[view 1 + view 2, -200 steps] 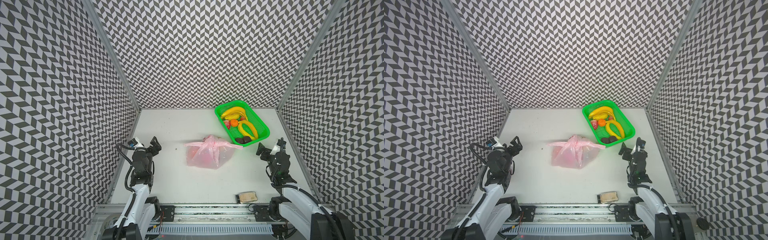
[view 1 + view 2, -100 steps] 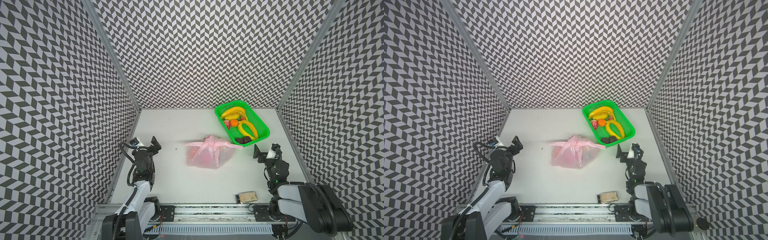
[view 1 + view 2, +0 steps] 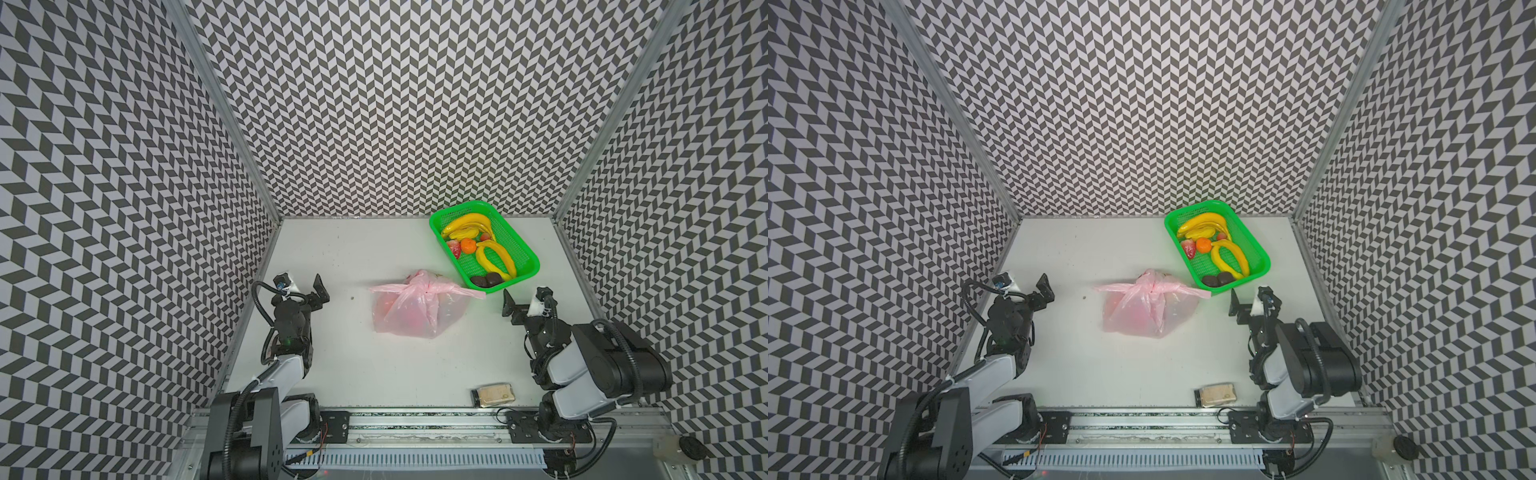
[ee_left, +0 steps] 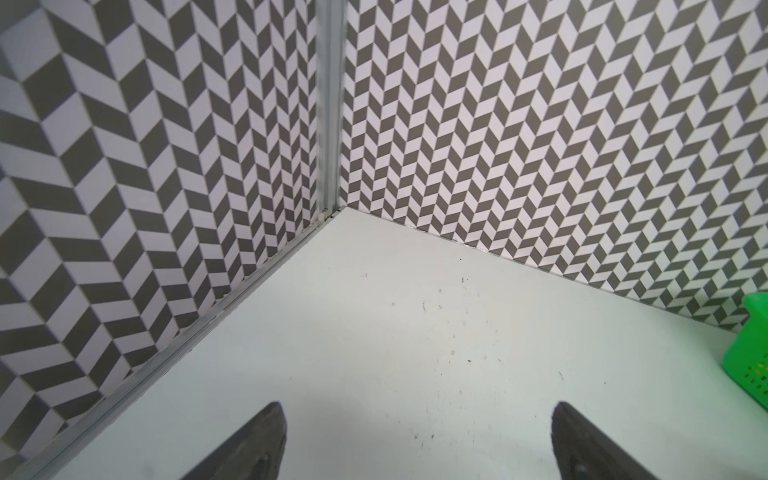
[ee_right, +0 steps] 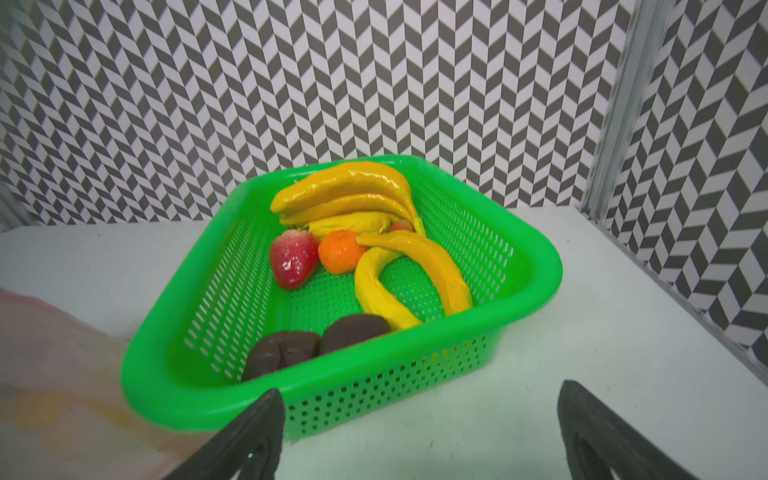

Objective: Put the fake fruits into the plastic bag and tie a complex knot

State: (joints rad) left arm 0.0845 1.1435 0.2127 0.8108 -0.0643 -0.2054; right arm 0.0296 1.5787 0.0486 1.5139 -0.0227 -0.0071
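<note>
Both grippers have moved only a little; the plastic bag (image 3: 449,311) has not shifted. It lies midway on the table (image 3: 365,374), knot (image 3: 426,286) on top, its two loose ends pointing left and right. Reddish fake fruits (image 3: 405,320) show through it. The green basket (image 5: 536,299) beside it holds several bananas, one orange (image 5: 338,251), two strawberries (image 5: 293,257) and two dark brown fruits (image 5: 282,353). The left end effector (image 4: 417,415) and the right end effector (image 5: 422,395) stand wide open, holding nothing.
</note>
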